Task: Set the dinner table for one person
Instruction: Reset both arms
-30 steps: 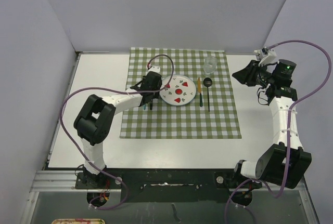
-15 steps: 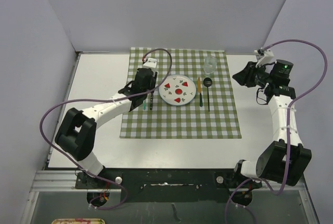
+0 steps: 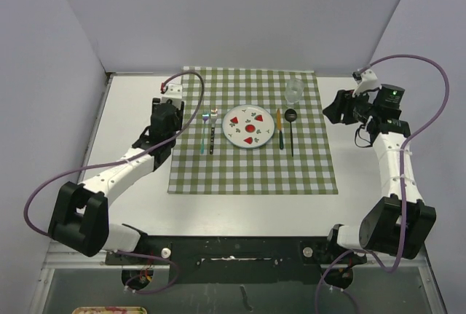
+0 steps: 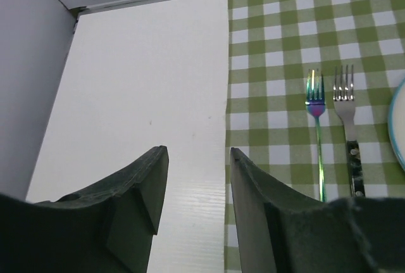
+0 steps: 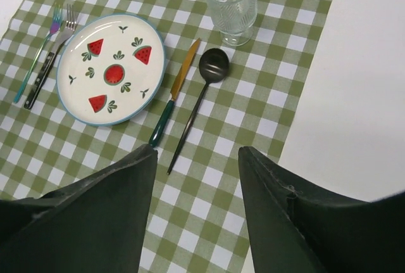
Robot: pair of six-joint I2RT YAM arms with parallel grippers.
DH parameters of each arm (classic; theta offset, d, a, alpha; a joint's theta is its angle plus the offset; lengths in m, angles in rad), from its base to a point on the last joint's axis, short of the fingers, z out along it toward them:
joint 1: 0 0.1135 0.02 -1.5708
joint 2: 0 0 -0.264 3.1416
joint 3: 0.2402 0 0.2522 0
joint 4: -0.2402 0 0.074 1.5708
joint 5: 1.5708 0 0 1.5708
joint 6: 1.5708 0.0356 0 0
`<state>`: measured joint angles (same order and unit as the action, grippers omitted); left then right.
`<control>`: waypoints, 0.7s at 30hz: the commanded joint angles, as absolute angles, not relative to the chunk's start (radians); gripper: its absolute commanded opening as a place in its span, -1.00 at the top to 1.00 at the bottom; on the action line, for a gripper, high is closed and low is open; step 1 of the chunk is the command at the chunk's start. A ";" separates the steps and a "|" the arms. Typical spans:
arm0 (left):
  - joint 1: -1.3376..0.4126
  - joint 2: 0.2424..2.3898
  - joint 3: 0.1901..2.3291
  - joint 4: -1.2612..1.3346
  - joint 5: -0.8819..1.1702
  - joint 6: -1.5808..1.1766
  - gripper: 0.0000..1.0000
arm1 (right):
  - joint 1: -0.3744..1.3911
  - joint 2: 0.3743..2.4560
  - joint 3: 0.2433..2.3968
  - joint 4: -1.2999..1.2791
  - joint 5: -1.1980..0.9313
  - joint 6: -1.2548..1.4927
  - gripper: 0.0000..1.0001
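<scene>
On the white dinner table (image 3: 135,121) lies a green-and-white checked cloth (image 3: 255,168). A watermelon-patterned plate (image 3: 248,126) sits on it. Left of the plate lie an iridescent fork (image 4: 314,99) and a silver fork (image 4: 343,92). To the plate's right are a yellow-bladed knife (image 5: 176,89) and a black spoon (image 5: 213,64), with a clear glass (image 5: 231,0) beyond them. My left gripper (image 3: 164,114) hovers open over the cloth's left edge, holding nothing. At the table's right side my right gripper (image 3: 338,106) hangs open and empty, facing the setting.
Grey walls close in the table at the back and on both sides. Purple cables (image 3: 419,66) loop above both arms. Bare white tabletop (image 4: 139,83) stretches left of the cloth, and more of it (image 5: 361,95) to its right.
My left arm has drawn back leftwards from the forks beside the plate to the cloth's left edge. The right gripper's fingers have spread wider and it has shifted slightly.
</scene>
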<state>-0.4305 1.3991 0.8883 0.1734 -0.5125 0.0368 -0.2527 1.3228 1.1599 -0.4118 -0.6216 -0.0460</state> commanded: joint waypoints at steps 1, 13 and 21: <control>-0.381 1.293 0.850 0.315 -0.542 0.096 0.10 | -0.231 1.291 1.196 -0.384 -0.607 -0.026 -0.16; -0.270 1.096 0.808 0.112 -0.230 0.191 -0.01 | -0.235 1.175 1.184 -0.467 -0.546 -0.040 -0.48; -0.254 1.000 0.789 -0.111 0.109 0.255 -0.13 | -0.228 1.181 1.143 -0.592 -0.825 -0.133 -0.96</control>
<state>-0.2653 1.0416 0.7952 -0.0128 -0.0986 0.2008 -0.2348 1.1992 1.1603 -0.5575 -0.6857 -0.0696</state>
